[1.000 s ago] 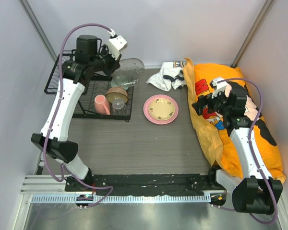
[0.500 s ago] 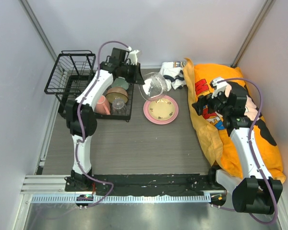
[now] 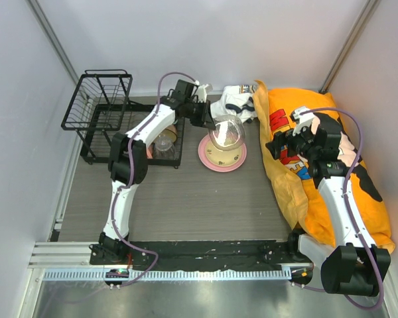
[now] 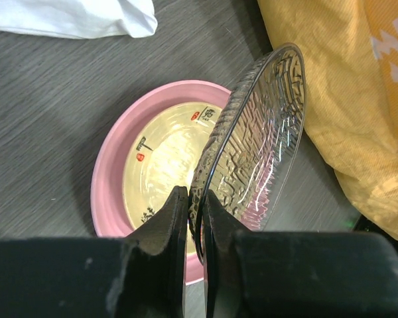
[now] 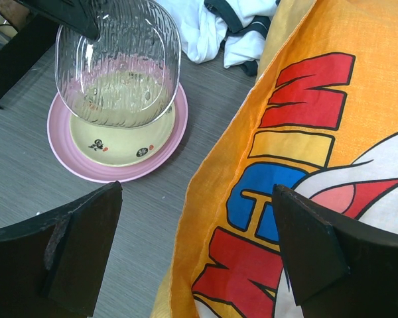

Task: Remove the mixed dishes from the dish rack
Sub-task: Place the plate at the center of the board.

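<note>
dish rack: left behind by the arm | large pink plate: unmoved on table, tan dish lain in it | clear ribbed glass bowl: carried from rack to over the plate, tilted, contact not discernible | left gripper: clamped on bowl's rim | right gripper: kept spread wide over orange cloth, unchanged

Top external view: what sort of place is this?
Probably a lab test cell, not a kitchen: plain white panel walls, a slotted aluminium rail along the grey wood-grain table, and a black wire dish rack.
</note>
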Robot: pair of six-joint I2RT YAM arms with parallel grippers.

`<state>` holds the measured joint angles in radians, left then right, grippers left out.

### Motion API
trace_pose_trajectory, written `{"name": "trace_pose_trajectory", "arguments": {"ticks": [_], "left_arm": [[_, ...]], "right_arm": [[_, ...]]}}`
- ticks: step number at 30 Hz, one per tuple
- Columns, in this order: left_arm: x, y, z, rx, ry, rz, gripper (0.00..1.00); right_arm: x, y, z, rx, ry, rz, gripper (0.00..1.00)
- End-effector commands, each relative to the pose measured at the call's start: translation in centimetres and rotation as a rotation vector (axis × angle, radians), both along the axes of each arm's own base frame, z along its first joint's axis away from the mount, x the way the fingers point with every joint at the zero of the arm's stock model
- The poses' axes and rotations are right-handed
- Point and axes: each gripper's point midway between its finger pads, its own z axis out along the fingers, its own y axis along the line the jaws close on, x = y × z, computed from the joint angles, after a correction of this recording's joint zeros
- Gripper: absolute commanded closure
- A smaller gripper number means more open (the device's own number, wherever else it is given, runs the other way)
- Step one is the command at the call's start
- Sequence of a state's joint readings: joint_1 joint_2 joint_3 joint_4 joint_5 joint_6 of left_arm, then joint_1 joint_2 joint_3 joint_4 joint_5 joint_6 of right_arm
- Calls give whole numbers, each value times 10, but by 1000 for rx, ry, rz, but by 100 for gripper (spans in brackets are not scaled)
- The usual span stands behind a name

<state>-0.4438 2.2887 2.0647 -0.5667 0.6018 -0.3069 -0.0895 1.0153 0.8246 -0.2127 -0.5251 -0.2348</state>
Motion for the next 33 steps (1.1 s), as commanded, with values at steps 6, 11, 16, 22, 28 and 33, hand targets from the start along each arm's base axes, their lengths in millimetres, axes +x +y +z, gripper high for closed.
{"name": "trace_pose_trajectory", "arguments": {"ticks": [6,11,16,22,28,33], "left_arm": [[7,2,-12,9,-56,-1,100],[1,5,-26,29,-40,-10,100],[-7,10,-42,49,-14,-16,100],[-14,13,-57,64,18,-19,99],[-13,12,-59,65,16,-21,87],[-12,14,-63,77,16,-17,77]], "right_arm": [[5,-2,21,-17,-67,0,0],[5,-2,22,-18,-71,2,0],[5,-2,22,-18,-71,3,0],[5,-3,22,-19,-71,-1,0],[6,-3,20,-20,-65,-2,0],[5,-3,20,-20,-67,-1,0]]}}
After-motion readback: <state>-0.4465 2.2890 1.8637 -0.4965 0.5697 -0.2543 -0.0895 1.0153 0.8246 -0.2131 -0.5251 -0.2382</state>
